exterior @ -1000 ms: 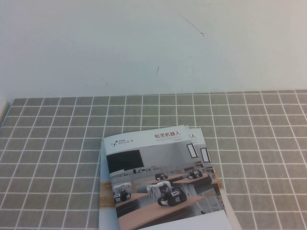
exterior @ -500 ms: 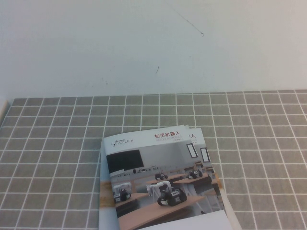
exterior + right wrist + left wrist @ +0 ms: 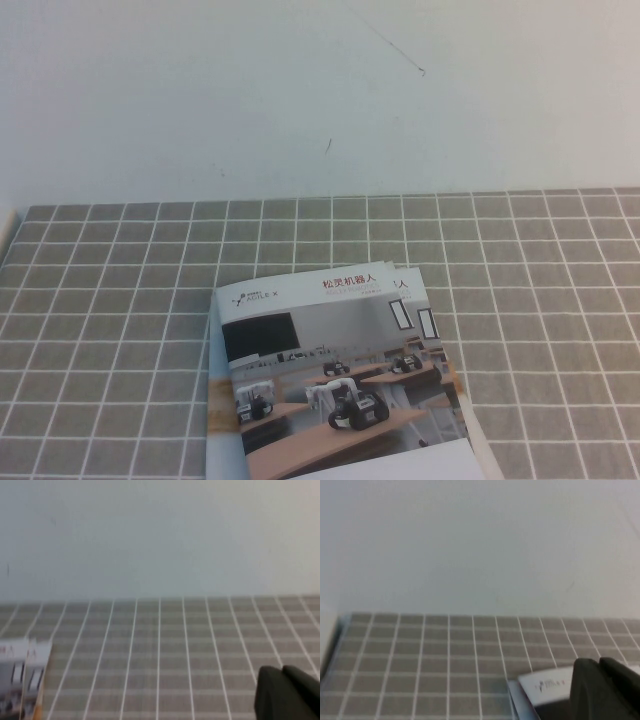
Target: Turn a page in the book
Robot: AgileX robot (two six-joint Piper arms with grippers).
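We count one book (image 3: 335,385) lying shut with one cover page (image 3: 340,400) on top, one second brochure (image 3: 412,283) peeking from under it, one grid cloth (image 3: 120,300), one left gripper (image 3: 605,690), one right gripper (image 3: 287,692)

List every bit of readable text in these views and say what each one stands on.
"AGILE·X", with a small logo: top left of the book's cover page.
"松灵机器人": top of the same cover, towards the right.
"人": on the like brochure showing from under its right edge.
The fine lines near both titles are too small to read; the wrist views' print is blurred.
Left end effector and right end effector show no marking.
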